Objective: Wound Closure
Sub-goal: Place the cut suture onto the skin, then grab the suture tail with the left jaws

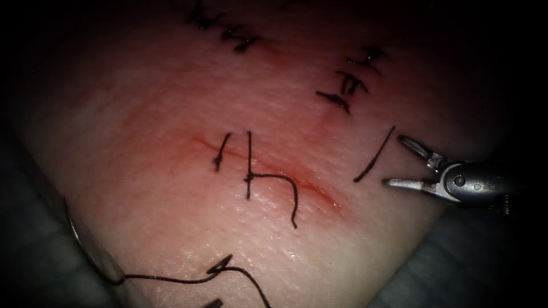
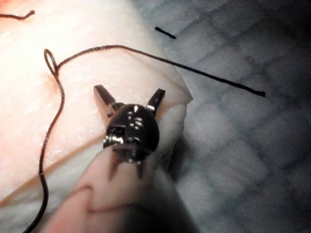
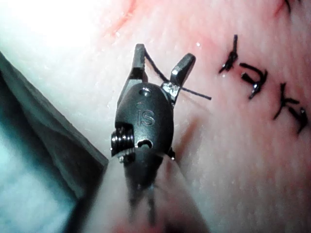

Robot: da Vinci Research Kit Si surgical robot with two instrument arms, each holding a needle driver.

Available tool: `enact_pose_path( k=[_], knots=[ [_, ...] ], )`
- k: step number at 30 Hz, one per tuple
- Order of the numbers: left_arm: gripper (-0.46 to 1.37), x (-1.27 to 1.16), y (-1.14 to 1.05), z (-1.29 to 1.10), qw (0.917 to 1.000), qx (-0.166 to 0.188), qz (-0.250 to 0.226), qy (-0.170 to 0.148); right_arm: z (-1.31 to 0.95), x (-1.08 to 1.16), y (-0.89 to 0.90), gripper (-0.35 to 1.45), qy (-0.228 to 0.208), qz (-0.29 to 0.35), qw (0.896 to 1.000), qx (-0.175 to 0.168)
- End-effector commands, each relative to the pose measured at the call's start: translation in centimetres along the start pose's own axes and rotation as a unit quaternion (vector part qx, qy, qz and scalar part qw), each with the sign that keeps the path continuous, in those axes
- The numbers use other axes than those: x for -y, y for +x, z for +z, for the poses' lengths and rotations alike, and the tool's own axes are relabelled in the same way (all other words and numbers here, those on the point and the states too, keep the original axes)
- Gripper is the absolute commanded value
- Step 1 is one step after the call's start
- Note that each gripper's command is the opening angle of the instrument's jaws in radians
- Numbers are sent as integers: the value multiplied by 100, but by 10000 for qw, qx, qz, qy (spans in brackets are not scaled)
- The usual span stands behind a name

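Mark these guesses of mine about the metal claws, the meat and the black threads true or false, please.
1. The right claw is open and holds nothing. True.
2. The left claw is shut on the thread. False: it is open and empty; the long thread lies on the tissue beside it.
3. A loose cut piece of thread lies on the tissue just left of the right claw. True.
4. The cut has no stitches across it. False: stitches cross it near its middle.
5. The right claw holds the curved needle. False: it grips no needle; its jaws stand apart over that cut piece of thread.
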Motion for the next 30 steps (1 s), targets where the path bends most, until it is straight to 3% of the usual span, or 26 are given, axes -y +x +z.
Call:
enact_pose_path(
  k=[1,4,8,12,15,24,27,30],
  knots=[
    [65,-1,3,-4,10000,8,8,-42,0,0,0,144,38,-1,10000,-1],
    [62,-3,22,-31,9999,-60,24,-88,1,0,0,144,34,0,10000,1],
    [52,9,58,-64,9987,-498,102,14,3,0,0,144,15,2,10000,11],
    [30,36,99,-89,9964,-827,117,160,5,0,0,143,79,3,10000,-11],
    [28,62,124,-98,9946,-986,138,299,7,0,0,143,120,4,9999,-20],
    [27,116,157,-91,9917,-1158,86,551,11,-2,-1,143,152,3,9999,-7],
    [26,130,160,-83,9913,-1099,391,604,13,-3,-1,141,227,8,9997,-51],
    [36,143,160,-77,9916,-1009,676,433,13,-3,-1,138,397,4,9991,-136]
  ],
)
